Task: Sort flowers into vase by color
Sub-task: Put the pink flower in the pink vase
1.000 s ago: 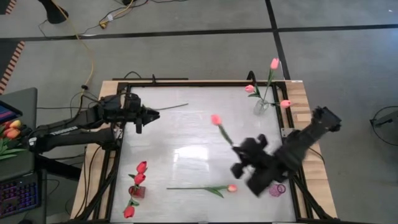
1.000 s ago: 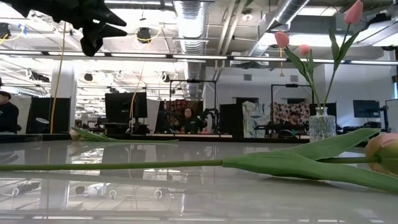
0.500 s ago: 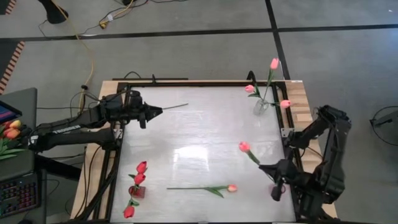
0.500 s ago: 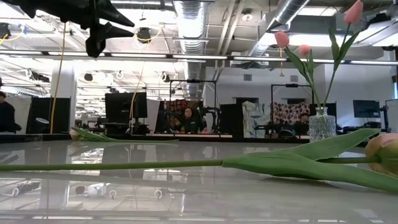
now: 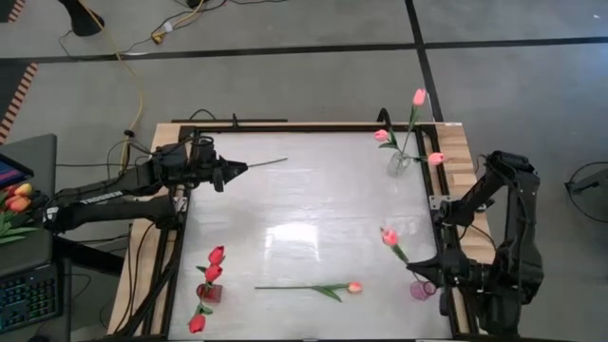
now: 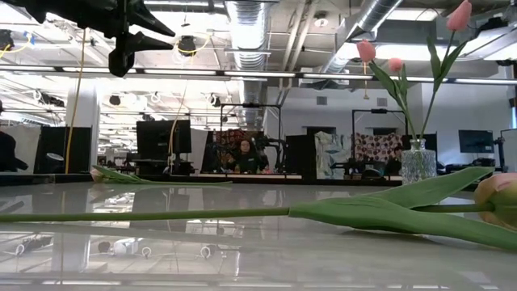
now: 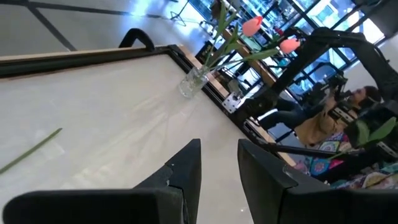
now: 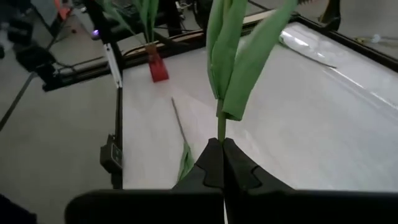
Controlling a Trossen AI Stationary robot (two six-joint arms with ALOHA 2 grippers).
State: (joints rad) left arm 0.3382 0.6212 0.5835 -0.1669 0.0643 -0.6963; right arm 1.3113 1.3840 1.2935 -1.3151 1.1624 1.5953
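Observation:
My right gripper [image 5: 425, 272] is shut on a pink tulip [image 5: 389, 237] just above a small purple vase [image 5: 422, 290] at the table's near right. My left gripper [image 5: 237, 169] hovers open at the far left, its tips by the bare stem of a tulip [image 5: 268, 163] lying flat there; that stem [image 7: 31, 149] lies clear of the fingers. A clear vase [image 5: 399, 163] at the far right holds three pink tulips. A red vase [image 5: 209, 292] at the near left holds red tulips. A salmon tulip [image 5: 313, 287] lies flat near the front edge. My right gripper pinches the tulip's stem [image 8: 221, 129] between its two fingers, just below the leaves. The fingers come from the table's right, slanting slightly down, across the stem. The tulip is lifted clear and leans up and toward the table's left, head [image 5: 389, 237] uppermost.
A black frame rail [image 5: 180, 247] runs around the white table top. The right arm's body [image 5: 503, 247] stands off the right edge. A desk with a keyboard and bunched orange tulips [image 5: 17, 199] is at the far left, off the table. The middle of the table is bare.
My right gripper has swung with the pink tulip from the table's middle toward its right and near edges, ending over the purple vase; the tulip stays lifted, its head pointing left. My left gripper has rolled a little in place.

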